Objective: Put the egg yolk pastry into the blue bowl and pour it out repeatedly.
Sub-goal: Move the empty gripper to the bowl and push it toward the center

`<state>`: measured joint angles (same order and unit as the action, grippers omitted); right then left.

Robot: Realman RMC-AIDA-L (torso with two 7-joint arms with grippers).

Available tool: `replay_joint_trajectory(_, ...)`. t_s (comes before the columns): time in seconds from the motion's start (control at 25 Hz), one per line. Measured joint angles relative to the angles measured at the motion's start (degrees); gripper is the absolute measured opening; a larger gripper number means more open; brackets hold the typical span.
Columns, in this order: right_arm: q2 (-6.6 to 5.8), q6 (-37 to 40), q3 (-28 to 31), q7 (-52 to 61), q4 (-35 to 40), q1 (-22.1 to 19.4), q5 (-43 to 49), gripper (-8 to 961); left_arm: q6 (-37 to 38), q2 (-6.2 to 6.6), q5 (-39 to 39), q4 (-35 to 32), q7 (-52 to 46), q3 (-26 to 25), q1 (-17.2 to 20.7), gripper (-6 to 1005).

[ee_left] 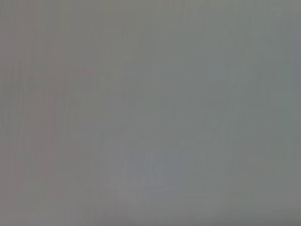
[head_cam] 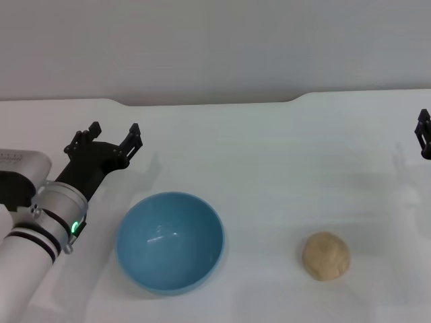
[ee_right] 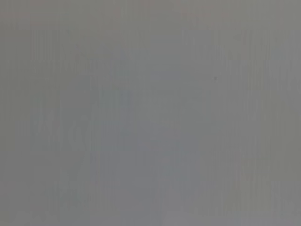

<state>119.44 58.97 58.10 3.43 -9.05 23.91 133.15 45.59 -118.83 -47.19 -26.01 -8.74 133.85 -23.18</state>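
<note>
Tan and matte, the pastry [head_cam: 326, 256] sits on the white table [head_cam: 269, 155], well to the right of the bowl [head_cam: 170, 241] and apart from it. Nothing touches it. It is a small rough ball, and it looks light and soft, dough-like, so a hard squeeze would likely dent or crumble it. The rough skin should give the fingers good purchase. The best hold, I judge, is across its widest part, from above, with the fingers closing only until they meet resistance.

Light-blue and glossy, the bowl stands upright and holds nothing. Its smooth wall looks slippery, and it seems stiff and fairly light. The rim is the likely place to pinch it for tipping, and a firm grip would be needed so it does not swivel.

At the left of the bowl and a little beyond it, the left gripper [head_cam: 111, 136] hovers with its fingers spread wide, holding nothing. At the far right edge only a sliver of the right gripper [head_cam: 423, 136] shows, well beyond the pastry; I cannot tell whether its fingers are parted. Both wrist views show only plain grey.
</note>
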Motion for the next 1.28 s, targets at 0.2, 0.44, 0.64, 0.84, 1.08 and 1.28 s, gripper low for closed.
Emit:
replay_joint_trajectory(0.2, 0.0, 0.0, 0.0, 0.0, 0.0, 0.12, -0.19, 510, -0.93, 0.0, 0.0, 0.0, -0.01, -0.28, -0.29, 786)
replay_joint_trajectory(0.44, -0.06, 0.0, 0.0, 0.0, 0.0, 0.24, -0.41, 510, -0.95, 0.0, 0.0, 0.01, -0.03, -0.44, -0.53, 785)
replay_joint_trajectory(0.64, -0.09, -0.01, 0.02, 0.0, 0.0, 0.42, -0.44, 510, -1.39, 0.0, 0.0, 1.11, -0.05, -0.44, -1.61, 785)
replay_joint_trajectory(0.84, -0.09, -0.05, 0.29, 0.0, 0.09, 0.65, -0.44, 510, -2.51, -0.09, 0.0, 1.31, -0.19, -1.3, -2.06, 786)
replay_joint_trajectory(1.08, -0.17, -0.24, 0.43, 0.0, 0.28, 0.78, -0.44, 510, -1.93, 0.54, 0.07, -0.05, -4.6, -4.17, -2.06, 786)
replay_joint_trajectory(1.28, -0.18, -0.73, 0.46, 0.0, 0.3, 0.46, -0.44, 509, -2.15, 1.71, 0.47, -3.02, -7.51, -7.09, -2.01, 785)
